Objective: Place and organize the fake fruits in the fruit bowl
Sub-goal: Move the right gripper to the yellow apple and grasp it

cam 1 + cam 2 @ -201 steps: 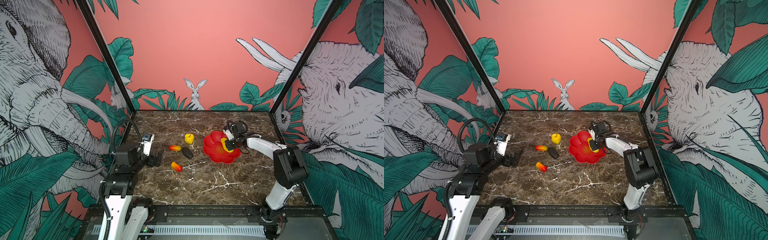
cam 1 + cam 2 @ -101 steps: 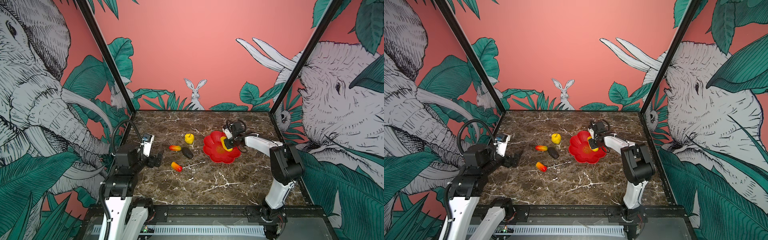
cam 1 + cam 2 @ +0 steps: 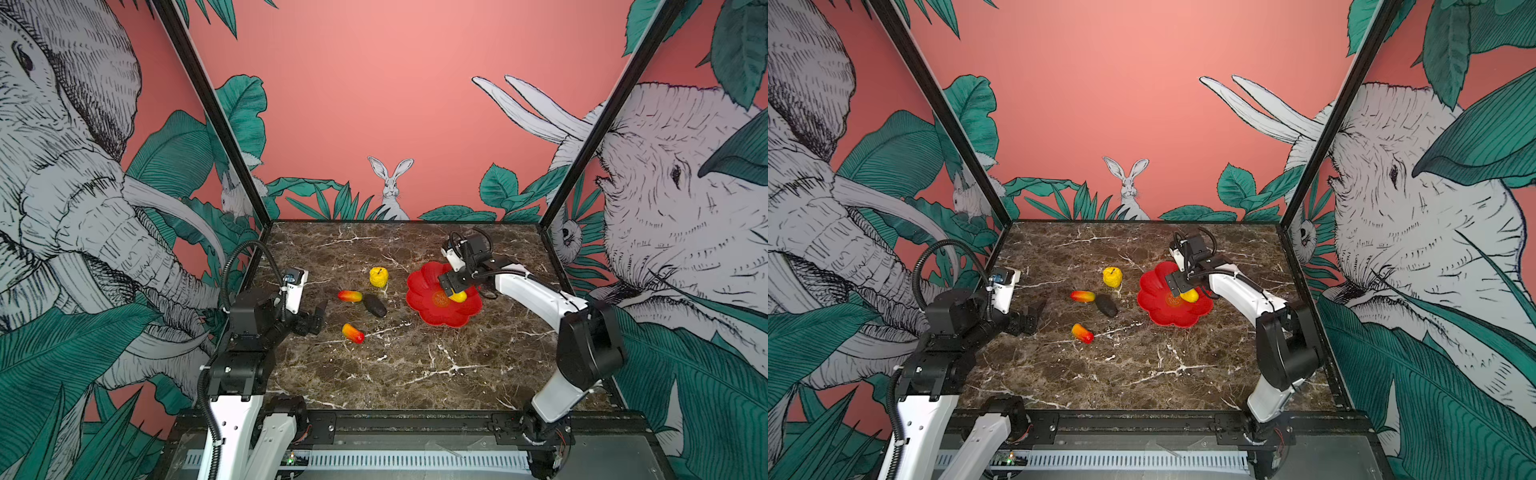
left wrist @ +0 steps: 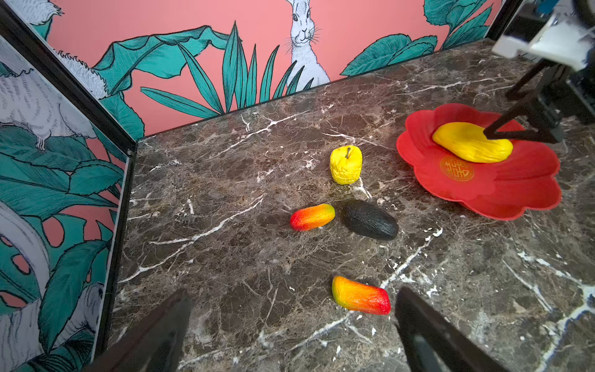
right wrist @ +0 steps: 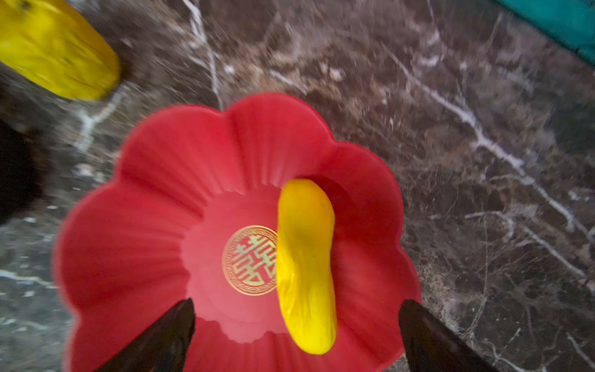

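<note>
Now one fruit in the bowl, four outside.
On the marble table (image 3: 415, 374) stands the red fruit bowl (image 3: 428, 311); above it the right gripper (image 5: 297, 302) holds its jaws spread wide, the yellow oblong (image 5: 304, 264) lying unclamped inside by the gold mark (image 5: 248, 261). The left gripper (image 4: 293, 291), jaws also apart, hangs near one mango shape (image 4: 360, 294). The dark oval (image 4: 370, 219), second mango (image 4: 312, 216) and bumpy yellow fruit (image 4: 346, 164) lie left of the bowl.

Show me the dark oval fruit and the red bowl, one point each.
dark oval fruit (image 4: 370, 220): left wrist view, middle of its body.
red bowl (image 4: 515, 191): left wrist view, bare petal near the rim.
</note>
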You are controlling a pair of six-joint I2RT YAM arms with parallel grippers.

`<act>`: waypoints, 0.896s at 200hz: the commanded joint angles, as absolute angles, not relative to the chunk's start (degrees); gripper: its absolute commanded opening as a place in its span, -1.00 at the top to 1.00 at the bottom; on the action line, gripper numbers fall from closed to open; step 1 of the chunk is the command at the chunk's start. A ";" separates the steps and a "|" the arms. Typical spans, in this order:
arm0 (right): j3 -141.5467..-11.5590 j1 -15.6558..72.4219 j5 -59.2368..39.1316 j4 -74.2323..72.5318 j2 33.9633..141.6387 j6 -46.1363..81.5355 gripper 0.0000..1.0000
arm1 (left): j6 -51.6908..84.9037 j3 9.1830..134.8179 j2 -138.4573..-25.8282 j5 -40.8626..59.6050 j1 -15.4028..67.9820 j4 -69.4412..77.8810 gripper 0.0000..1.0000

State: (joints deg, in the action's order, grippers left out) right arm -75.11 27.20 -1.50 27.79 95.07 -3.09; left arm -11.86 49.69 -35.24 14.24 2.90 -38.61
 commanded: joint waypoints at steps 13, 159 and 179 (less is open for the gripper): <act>-82.67 33.65 -3.84 28.82 96.70 -2.31 -0.98 | -11.87 48.92 -34.84 15.55 2.62 -37.65 -0.99; -116.19 40.69 -11.51 24.57 132.54 9.75 -0.98 | -11.43 48.86 -34.08 17.16 2.50 -37.53 -0.99; -117.87 40.69 -11.51 24.48 135.04 10.96 -0.98 | -11.43 48.81 -34.08 17.29 2.47 -37.53 -0.99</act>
State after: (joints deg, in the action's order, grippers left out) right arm -115.28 40.71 -10.39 25.96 132.16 7.66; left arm -11.62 49.65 -34.46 16.14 2.79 -38.57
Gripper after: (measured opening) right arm 0.992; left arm 0.996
